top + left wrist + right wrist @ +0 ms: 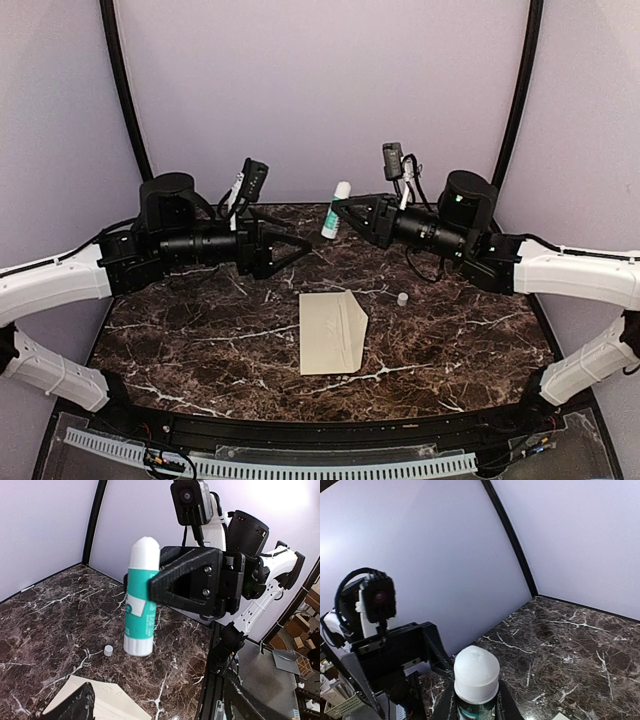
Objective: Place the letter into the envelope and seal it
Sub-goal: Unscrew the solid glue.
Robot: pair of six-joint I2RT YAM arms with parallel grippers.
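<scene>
Both arms are stretching inward above the far half of the marble surface (180,350), facing each other. The right gripper (345,211) is clamping its jaws on an upright glue stick (140,615). The left gripper (303,246) is hovering, and its jaws are wide open. The envelope (325,335) is lying flat mid-surface, its long axis running near-to-far and its triangular flap pointing right. A small cap (402,298) is sitting just to the right of it.

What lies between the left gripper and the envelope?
Nothing. In the top view, only bare marble table separates the left gripper from the envelope.
</scene>
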